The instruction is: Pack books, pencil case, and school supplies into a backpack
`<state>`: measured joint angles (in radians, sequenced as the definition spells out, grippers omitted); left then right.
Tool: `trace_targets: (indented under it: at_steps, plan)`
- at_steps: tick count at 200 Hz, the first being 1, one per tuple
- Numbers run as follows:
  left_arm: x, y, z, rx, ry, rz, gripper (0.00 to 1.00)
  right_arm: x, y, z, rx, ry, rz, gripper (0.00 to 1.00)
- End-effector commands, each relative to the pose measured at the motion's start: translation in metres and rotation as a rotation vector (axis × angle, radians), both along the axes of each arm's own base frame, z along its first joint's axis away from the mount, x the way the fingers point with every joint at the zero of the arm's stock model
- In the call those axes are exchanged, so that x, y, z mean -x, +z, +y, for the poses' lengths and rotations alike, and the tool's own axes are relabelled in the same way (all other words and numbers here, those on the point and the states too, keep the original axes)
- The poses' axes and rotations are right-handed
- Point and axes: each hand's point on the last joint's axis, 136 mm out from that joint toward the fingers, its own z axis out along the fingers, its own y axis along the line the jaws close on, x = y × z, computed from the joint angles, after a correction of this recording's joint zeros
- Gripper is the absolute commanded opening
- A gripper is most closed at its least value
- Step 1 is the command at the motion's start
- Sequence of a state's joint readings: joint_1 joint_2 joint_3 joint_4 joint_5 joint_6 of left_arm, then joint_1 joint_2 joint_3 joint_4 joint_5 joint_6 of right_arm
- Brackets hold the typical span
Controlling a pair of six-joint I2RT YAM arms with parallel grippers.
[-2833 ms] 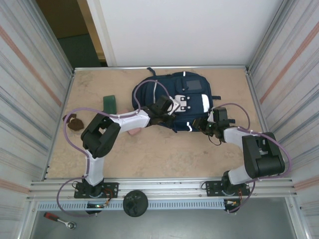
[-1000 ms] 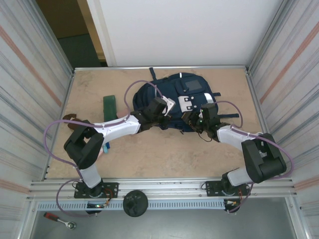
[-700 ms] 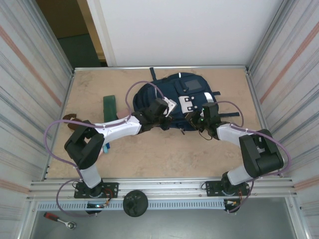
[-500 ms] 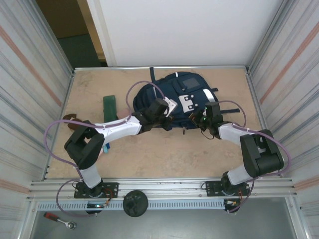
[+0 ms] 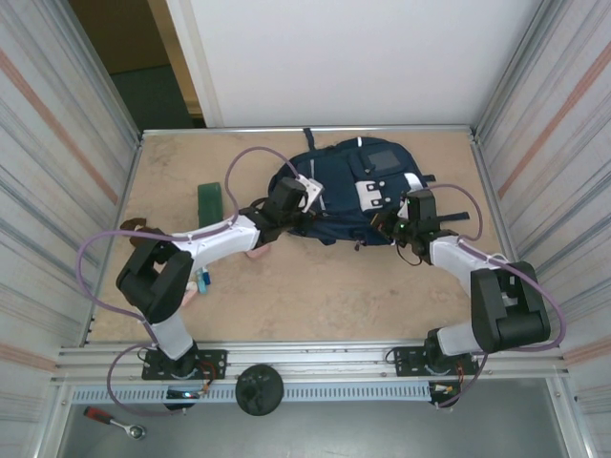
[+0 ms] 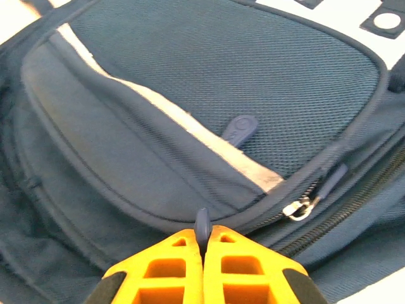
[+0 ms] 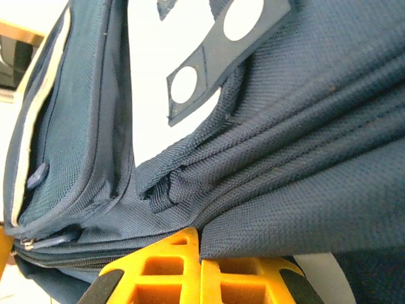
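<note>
The backpack [image 5: 355,191] lies at the far middle of the table [image 5: 315,296]. A zip pull [image 6: 202,223] at its edge is pinched in the closed left pincer [image 6: 203,237], and a fold of its fabric is clamped in the right pincer [image 7: 200,246]. Opening is judged to be the step in hand. Next, the pull should be drawn along its track while the fabric is held taut. The pencil case [image 5: 256,252] and a pen [image 5: 203,280] lie beside the left arm.

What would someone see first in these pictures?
A big navy backpack lies toward the back of the table. The left gripper pinches a small pull tab on its edge, and the right gripper pinches its fabric. A green thing lies off to the left.
</note>
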<state>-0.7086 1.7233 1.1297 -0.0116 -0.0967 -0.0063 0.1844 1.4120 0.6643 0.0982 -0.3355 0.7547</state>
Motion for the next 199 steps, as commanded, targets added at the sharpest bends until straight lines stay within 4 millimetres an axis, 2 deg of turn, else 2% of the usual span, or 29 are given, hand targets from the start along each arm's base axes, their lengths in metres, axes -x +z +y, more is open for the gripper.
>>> trace_targets:
  at_steps: [1,46,71,93,115,127,157,182,199]
  plan:
    - [-0.011,0.029,0.027,-0.014,0.071,-0.08,0.0,-0.008,-0.001,-0.01,0.081,0.045,0.011,0.0]
    - [0.011,0.048,-0.007,0.031,-0.039,-0.085,0.0,-0.026,0.011,0.01,0.029,0.143,0.011,0.0]
    - [0.028,0.061,-0.035,0.057,-0.108,-0.1,0.0,-0.04,0.024,0.018,0.019,0.173,0.011,0.0]
    - [0.031,0.066,-0.053,0.087,-0.136,-0.099,0.0,-0.048,0.032,0.009,0.06,0.152,0.018,0.08]
    - [0.028,0.067,-0.062,0.098,-0.144,-0.09,0.0,-0.04,0.039,-0.017,0.118,0.074,0.014,0.22]
    - [0.028,0.067,-0.067,0.106,-0.156,-0.089,0.0,-0.032,0.041,-0.022,0.111,0.055,0.007,0.31]
    - [0.028,0.066,-0.081,0.14,-0.186,-0.078,0.0,-0.013,0.037,-0.002,0.022,0.08,0.014,0.43]
    - [0.031,0.064,-0.089,0.139,-0.204,-0.073,0.0,-0.009,0.036,0.016,0.002,0.108,0.011,0.47]
    - [0.033,0.063,-0.093,0.137,-0.212,-0.069,0.0,-0.009,0.027,0.02,0.033,0.101,0.028,0.48]
